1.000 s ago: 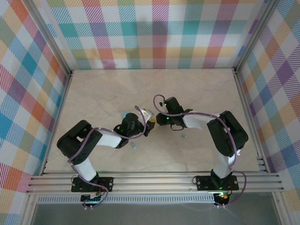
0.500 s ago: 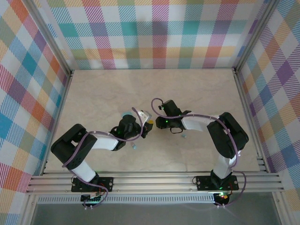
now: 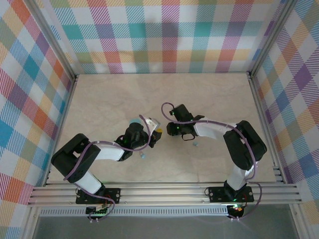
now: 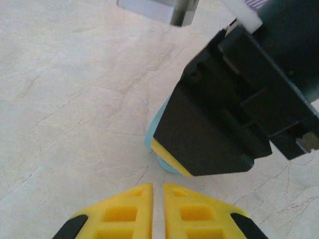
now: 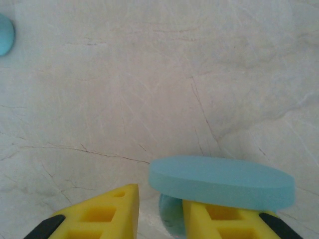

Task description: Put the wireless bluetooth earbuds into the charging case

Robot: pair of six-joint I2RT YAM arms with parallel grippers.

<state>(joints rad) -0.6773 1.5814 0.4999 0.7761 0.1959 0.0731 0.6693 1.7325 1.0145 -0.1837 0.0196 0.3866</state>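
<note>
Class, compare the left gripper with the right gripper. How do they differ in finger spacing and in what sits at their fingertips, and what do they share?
The left gripper has its fingers almost touching, with a thin slit between them; the right gripper has its fingers clearly apart. Nothing sits between the left gripper's fingers, while a light blue disc sits right at the right gripper's fingertips. Both have yellow fingers with square cut-outs.
</note>
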